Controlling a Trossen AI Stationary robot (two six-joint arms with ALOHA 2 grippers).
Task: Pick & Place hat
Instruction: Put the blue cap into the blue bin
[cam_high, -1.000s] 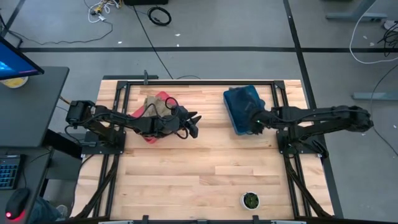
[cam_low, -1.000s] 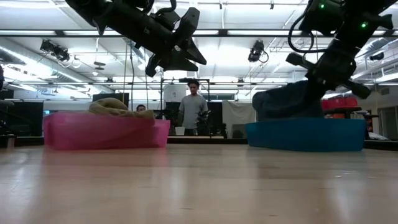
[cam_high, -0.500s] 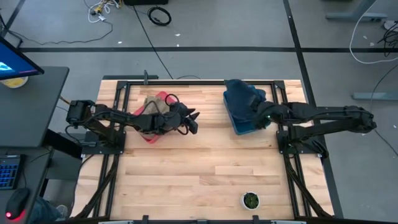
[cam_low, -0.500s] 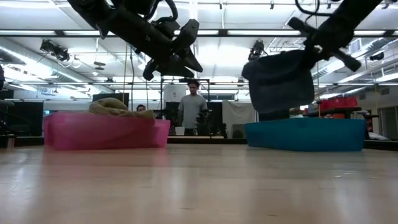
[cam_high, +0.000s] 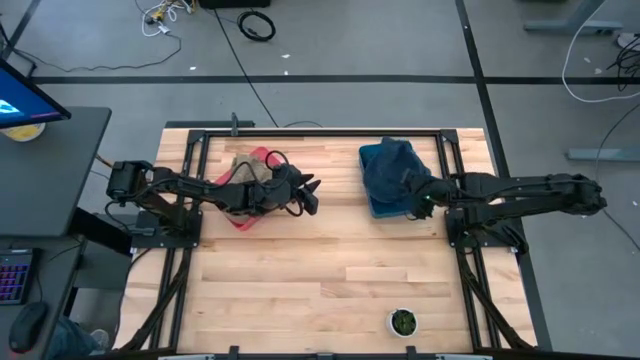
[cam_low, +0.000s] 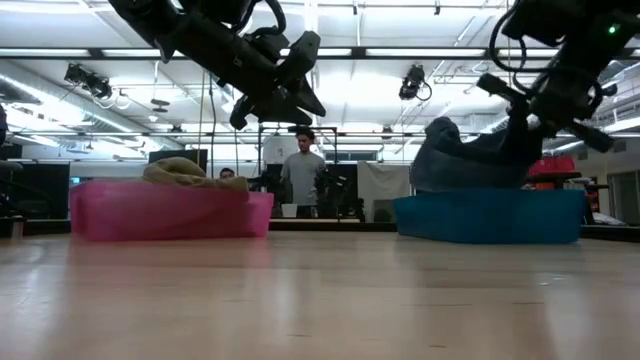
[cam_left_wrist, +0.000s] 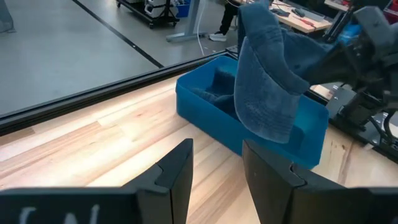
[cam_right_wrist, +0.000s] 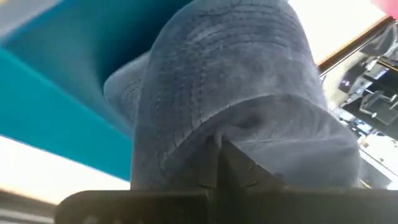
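A dark blue hat (cam_high: 392, 165) hangs from my right gripper (cam_high: 418, 197) over the blue bin (cam_high: 381, 207) on the table's right far part. In the low view the blue hat (cam_low: 468, 155) bulges above the blue bin's rim (cam_low: 490, 200), under my right gripper (cam_low: 522, 105). A tan hat (cam_high: 252, 167) lies in the pink bin (cam_high: 237, 218) on the left. My left gripper (cam_high: 311, 196) hovers open and holds nothing beside the pink bin, high above the table (cam_low: 288, 88). My right gripper (cam_right_wrist: 219, 155) is shut on a bunched fold of the blue hat's cloth (cam_right_wrist: 231, 127), pinched between the two fingers. It comes from the table's right side, slanting down. The hat sags below and away from the fingers, its lower part at the bin's rim (cam_low: 450, 192).
A small green potted plant (cam_high: 403, 322) stands near the table's near edge. Bare wood lies between the two bins and across the near half. Black frame rails (cam_high: 300, 131) run along the far edge. A person (cam_low: 303, 175) stands in the room beyond.
My right gripper lifted the blue hat out of the blue bin, high and toward the far edge, then came back down, so the hat now hangs low over the bin again. The left arm has stayed almost still.
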